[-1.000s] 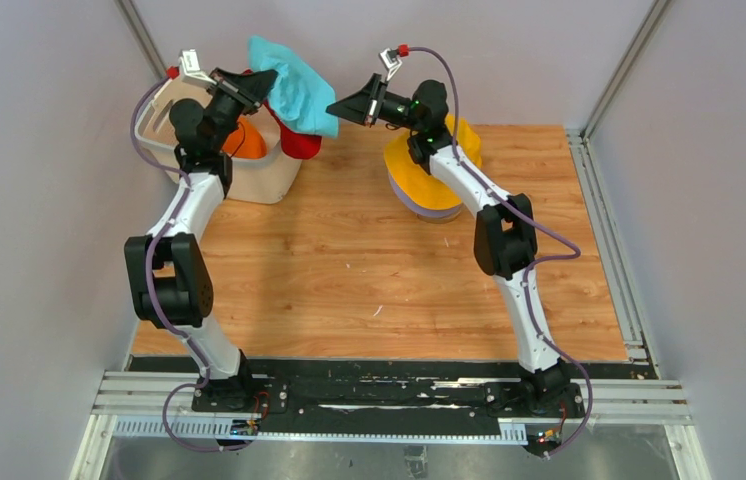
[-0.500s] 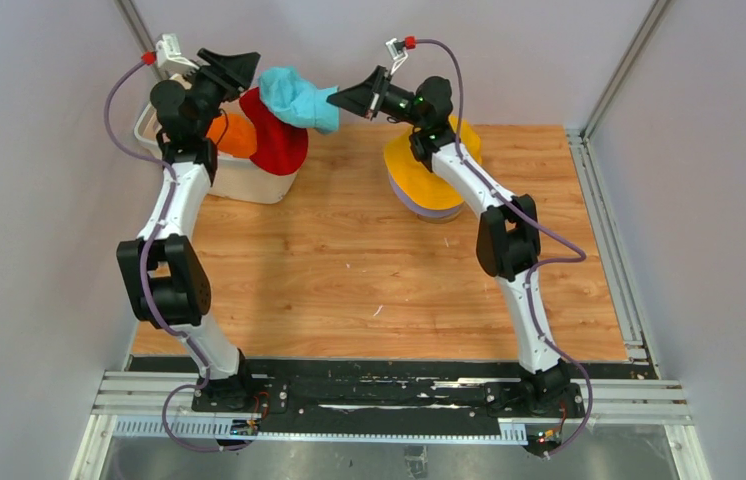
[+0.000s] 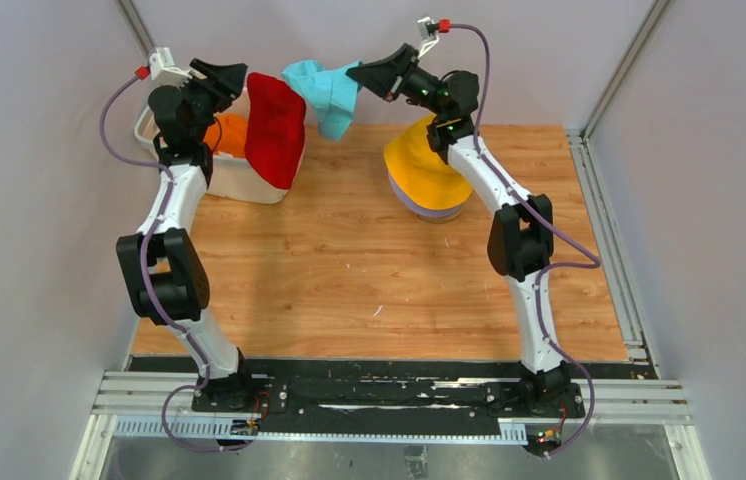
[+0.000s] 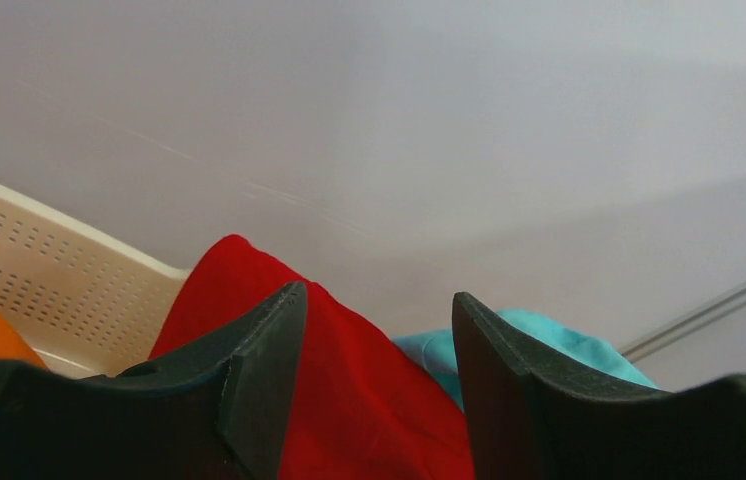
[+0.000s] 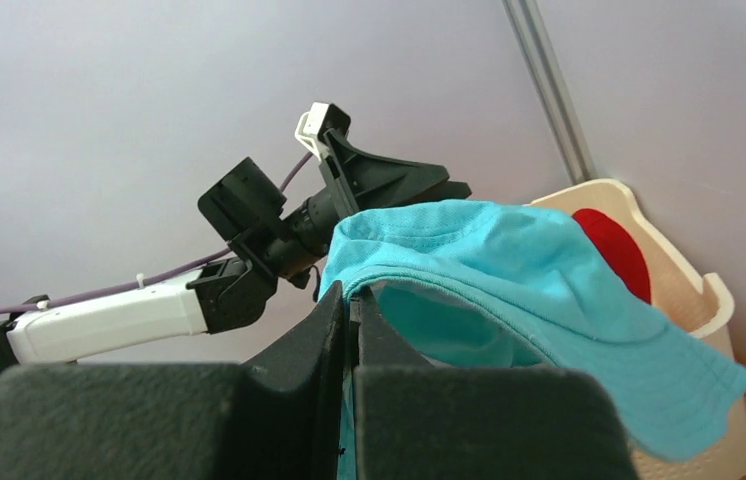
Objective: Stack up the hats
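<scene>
Our right claw [image 3: 356, 72] is pinched fully closed on the brim of the teal fabric bucket hat [image 3: 329, 97], held high above the far edge of the wooden counter [image 3: 349, 270]. The hat hangs slack from the grip, its crown drooping down and towards our left side.

The stack it belongs on is the yellow floppy-brimmed hat [image 3: 429, 165], which sits over the lavender hat [image 3: 431, 212]; only a sliver of lavender brim shows beneath. That pile lies below the right claw and a little to its right, close beside the right arm. We judge the coming move to be a short swing rightward and down, with the right arm plainly the nearer one.

Our left claw [image 4: 379, 300] stands with its jaws well apart, gripping nothing that we can see. The red fabric bucket hat [image 3: 274, 130] hangs just beside it, over the near rim of the white perforated plastic basket [image 3: 249, 185]. We cannot tell whether the red cloth rests on a finger. The orange fabric hat [image 3: 232, 135] lies inside the basket.
</scene>
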Tool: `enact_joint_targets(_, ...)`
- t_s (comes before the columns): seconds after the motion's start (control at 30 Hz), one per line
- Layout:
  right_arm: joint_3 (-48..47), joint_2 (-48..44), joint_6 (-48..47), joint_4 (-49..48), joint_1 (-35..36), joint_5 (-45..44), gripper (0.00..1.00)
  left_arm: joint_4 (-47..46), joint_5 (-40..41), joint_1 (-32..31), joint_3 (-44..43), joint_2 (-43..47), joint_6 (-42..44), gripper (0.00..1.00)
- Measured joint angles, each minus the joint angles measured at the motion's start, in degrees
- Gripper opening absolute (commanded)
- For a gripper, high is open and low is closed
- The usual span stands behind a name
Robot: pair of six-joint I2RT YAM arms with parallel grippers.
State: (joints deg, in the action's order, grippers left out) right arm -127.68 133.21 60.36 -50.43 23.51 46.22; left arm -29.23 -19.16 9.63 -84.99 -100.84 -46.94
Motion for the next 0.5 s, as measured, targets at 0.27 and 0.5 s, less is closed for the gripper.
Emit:
enact_joint_targets(0.27,-1.7,0.1,0.3,-2.2,-2.2,-1.9,0.01,0.0,0.1,0.0,3.0,1.7,0.6,0.60)
enact_joint_targets(0.5,-2.0,0.0,0.3,-3.3,-4.2,-2.3,0.00,0.8,0.1,-0.4,5.2,2.1,0.7,0.60)
